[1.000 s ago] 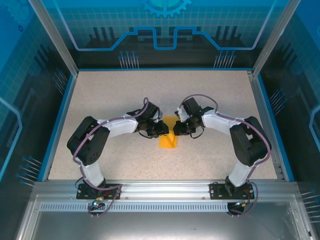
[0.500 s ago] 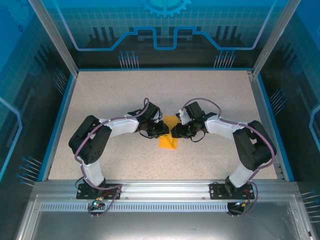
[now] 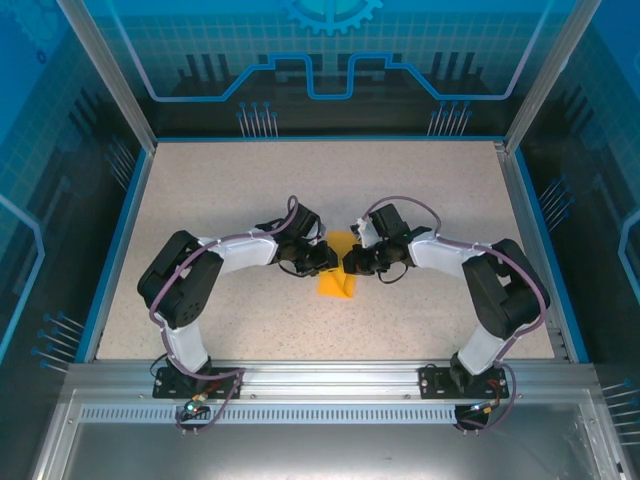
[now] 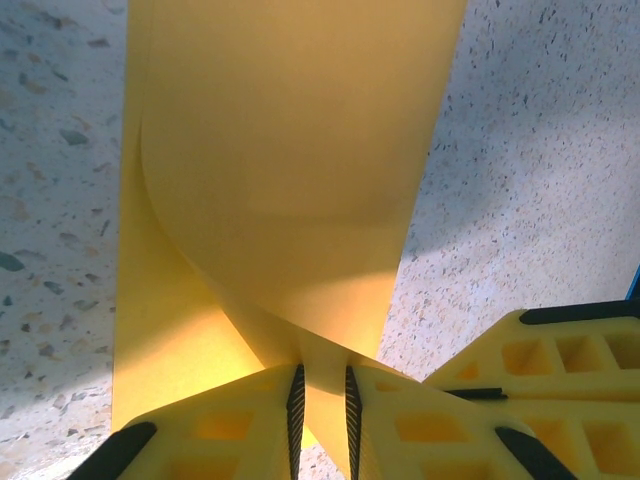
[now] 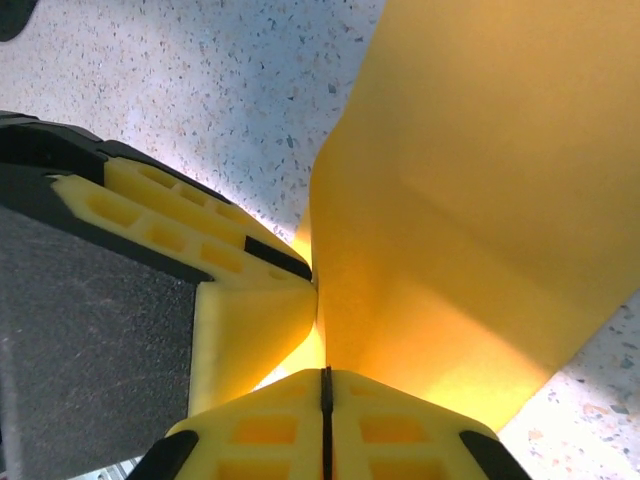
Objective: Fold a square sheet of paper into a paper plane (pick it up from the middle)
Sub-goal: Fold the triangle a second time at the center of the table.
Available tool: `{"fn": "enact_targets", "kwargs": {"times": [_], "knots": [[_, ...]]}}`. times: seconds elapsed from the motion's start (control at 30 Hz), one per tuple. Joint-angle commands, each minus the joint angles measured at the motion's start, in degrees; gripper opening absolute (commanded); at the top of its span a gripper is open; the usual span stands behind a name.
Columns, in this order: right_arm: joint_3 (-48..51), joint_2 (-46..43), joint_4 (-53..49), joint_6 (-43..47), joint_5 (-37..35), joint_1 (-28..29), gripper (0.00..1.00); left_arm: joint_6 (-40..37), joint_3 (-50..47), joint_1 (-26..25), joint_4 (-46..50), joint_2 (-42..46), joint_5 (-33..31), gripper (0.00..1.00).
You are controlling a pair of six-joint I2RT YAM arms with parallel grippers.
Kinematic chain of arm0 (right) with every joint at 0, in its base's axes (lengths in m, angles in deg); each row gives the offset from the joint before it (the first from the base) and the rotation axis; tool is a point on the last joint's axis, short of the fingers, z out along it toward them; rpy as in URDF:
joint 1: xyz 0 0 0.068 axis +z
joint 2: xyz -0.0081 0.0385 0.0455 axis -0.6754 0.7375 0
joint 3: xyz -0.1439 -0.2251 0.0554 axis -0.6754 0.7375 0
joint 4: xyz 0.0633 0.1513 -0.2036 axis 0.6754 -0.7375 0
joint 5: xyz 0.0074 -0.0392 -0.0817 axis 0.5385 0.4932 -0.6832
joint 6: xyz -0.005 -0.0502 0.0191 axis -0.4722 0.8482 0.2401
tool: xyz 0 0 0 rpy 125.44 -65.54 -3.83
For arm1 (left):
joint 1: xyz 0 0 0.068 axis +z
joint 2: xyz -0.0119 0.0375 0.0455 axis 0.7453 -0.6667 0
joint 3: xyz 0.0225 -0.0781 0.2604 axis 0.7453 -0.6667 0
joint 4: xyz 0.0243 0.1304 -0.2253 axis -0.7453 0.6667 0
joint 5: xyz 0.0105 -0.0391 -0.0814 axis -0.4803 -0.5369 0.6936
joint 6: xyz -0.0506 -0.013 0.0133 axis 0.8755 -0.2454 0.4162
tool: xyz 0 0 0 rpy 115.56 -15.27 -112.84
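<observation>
Out from the arm bases, the near part of the orange-yellow sheet of paper lies flat on the speckled counter, about mid-counter. Over it, both arms bend inward and their tips meet. The left tool has its jaws parted around a lifted, curling fold of the sheet, with paper running between its pads. The right tool has its jaws pressed together against the raised paper; whether any paper is caught between them I cannot tell. A little more of the sheet shows just beyond the tips.
</observation>
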State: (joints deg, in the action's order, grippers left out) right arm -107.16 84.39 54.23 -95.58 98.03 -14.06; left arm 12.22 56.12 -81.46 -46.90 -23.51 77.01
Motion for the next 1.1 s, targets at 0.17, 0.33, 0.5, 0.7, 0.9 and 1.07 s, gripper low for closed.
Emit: {"fn": "enact_targets", "kwargs": {"times": [0.17, 0.33, 0.5, 0.7, 0.9, 1.07], "knots": [[-1.55, 3.58, -0.01, 3.17, 2.82, -3.0, 0.06, -0.61, 0.33, -0.38, 0.66, 3.5, -1.16, 0.28], [-2.99, 5.63, -1.4, 5.88, 5.46, -4.87, 0.07, -1.15, -0.42, -0.33, 0.74, 4.6, -0.8, 0.28], [-4.54, 7.32, -3.63, 8.77, 7.3, -6.51, 0.08, -1.42, -0.87, -0.37, 0.59, 4.79, -0.27, 0.28], [-5.55, 9.22, -4.44, 9.54, 8.03, -7.0, 0.09, -1.51, -0.46, -0.47, 0.61, 4.29, 0.28, 0.28], [-6.33, 9.48, -6.9, 10.36, 5.54, -6.9, 0.1, -1.59, 0.24, -0.66, 0.88, 3.31, 0.7, 0.27], [-7.13, 9.44, -9.08, 11.08, 3.35, -6.72, 0.1, -1.65, 0.61, -0.93, 1.0, 2.98, 0.71, 0.27]]}}
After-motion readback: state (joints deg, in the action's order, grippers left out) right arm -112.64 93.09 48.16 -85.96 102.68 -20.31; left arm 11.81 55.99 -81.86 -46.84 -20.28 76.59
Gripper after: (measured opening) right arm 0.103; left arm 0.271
